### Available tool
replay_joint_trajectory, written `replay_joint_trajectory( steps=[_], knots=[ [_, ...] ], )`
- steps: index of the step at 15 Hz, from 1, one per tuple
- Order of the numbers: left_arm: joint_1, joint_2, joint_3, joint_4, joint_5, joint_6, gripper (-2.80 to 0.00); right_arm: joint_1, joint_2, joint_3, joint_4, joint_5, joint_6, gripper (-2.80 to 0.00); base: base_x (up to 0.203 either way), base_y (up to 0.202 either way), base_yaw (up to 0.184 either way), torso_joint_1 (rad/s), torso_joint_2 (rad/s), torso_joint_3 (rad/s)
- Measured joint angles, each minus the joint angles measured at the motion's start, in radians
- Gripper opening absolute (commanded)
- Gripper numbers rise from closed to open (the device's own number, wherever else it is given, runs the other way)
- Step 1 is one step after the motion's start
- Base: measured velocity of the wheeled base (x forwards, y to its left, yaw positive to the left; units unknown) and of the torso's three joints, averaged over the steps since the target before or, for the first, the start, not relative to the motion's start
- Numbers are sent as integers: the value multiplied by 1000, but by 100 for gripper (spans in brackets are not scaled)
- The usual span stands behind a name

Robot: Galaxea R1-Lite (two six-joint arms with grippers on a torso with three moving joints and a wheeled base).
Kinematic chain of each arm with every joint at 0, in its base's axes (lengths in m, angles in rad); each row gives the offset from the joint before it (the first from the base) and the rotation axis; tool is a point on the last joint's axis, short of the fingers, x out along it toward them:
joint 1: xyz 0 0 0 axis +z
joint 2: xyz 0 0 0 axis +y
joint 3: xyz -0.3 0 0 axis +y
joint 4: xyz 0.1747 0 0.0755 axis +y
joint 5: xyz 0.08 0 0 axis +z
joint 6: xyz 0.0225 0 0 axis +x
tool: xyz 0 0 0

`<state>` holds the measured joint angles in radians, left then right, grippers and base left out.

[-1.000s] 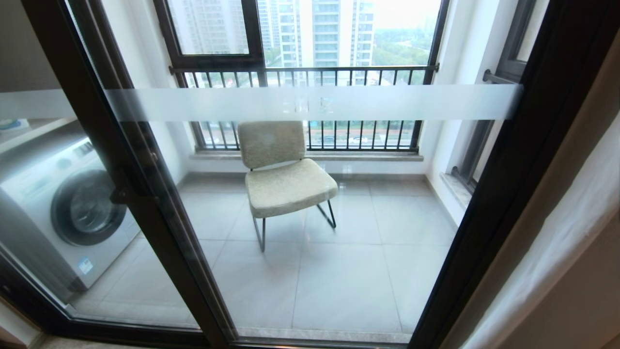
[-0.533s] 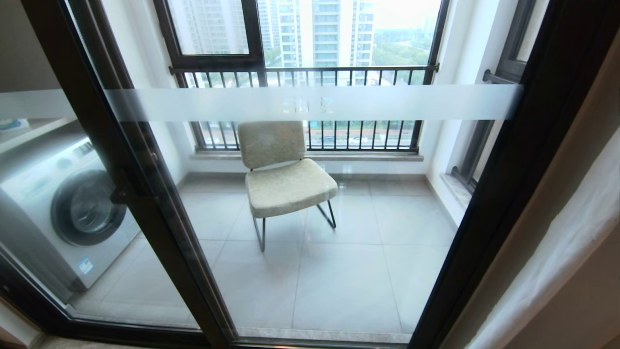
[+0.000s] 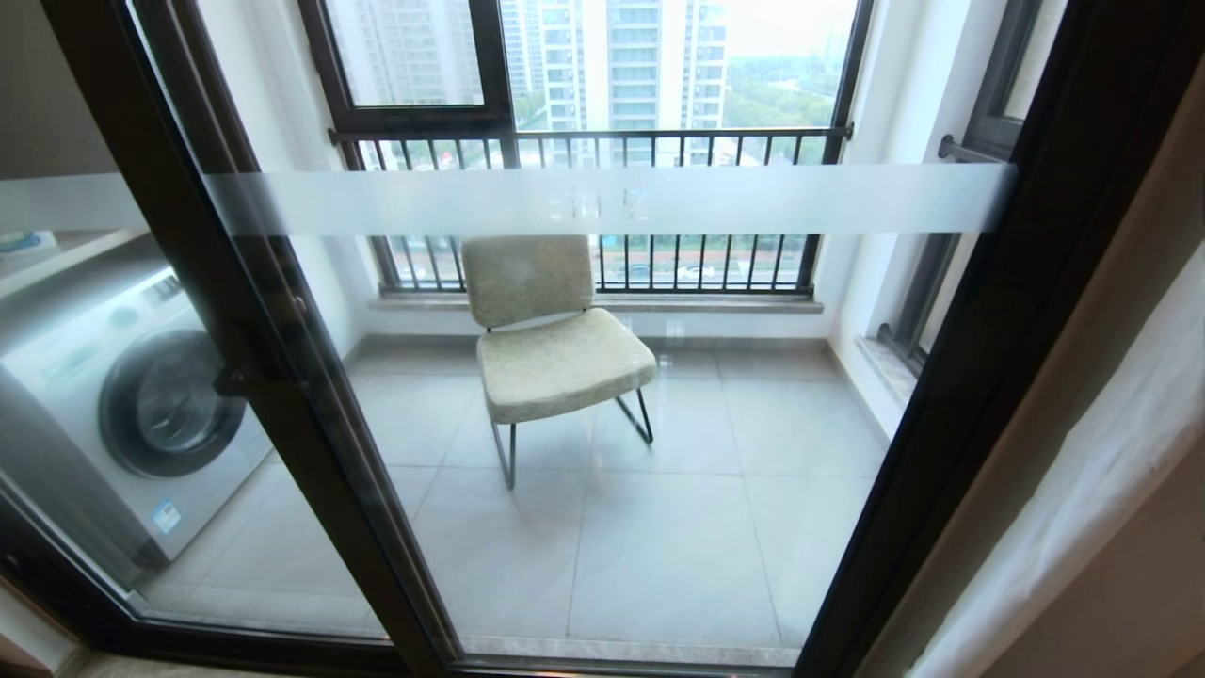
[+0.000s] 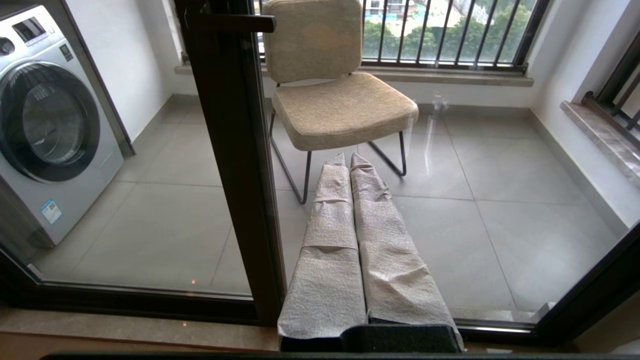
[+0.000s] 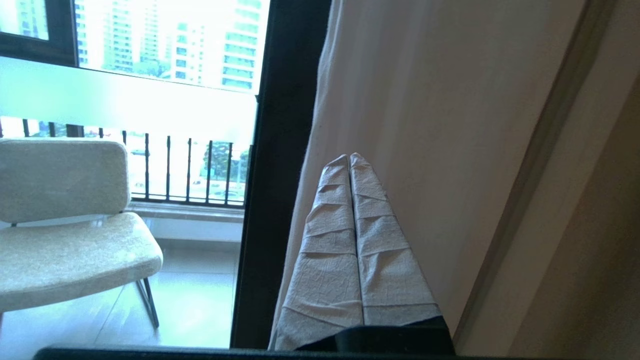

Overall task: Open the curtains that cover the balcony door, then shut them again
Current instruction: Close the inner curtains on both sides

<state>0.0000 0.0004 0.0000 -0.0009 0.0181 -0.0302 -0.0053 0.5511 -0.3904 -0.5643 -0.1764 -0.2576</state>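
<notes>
The balcony door stands uncovered, glass in dark frames with a frosted band and a dark handle. The curtains are gathered at the right edge: a white sheer and a beige panel beside it. Neither gripper shows in the head view. In the right wrist view my right gripper is shut, its cloth-wrapped fingers pressed together in front of the pale curtain, right beside the door frame; no fabric shows between them. My left gripper is shut too, parked low before the door frame.
Behind the glass on the tiled balcony are a beige chair, a washing machine at the left and a barred window at the back. The door's bottom rail runs along the floor close to my left gripper.
The white sheer's edge at the right of the head view has shifted slightly. The door, chair and washing machine have not moved.
</notes>
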Motion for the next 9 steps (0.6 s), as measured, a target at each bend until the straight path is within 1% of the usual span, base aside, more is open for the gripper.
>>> replay_joint_trajectory(
  steps=[4,6,9],
  knots=[
    [0,0,0,0,0,0,-280,114,32,-3,-5,-4,-80,-280,0,0,0,0,0,0],
    [0,0,0,0,0,0,-280,155,44,9,-3,-8,-87,-280,0,0,0,0,0,0],
    [0,0,0,0,0,0,-280,184,47,92,-9,-7,-86,-280,0,0,0,0,0,0]
  ],
)
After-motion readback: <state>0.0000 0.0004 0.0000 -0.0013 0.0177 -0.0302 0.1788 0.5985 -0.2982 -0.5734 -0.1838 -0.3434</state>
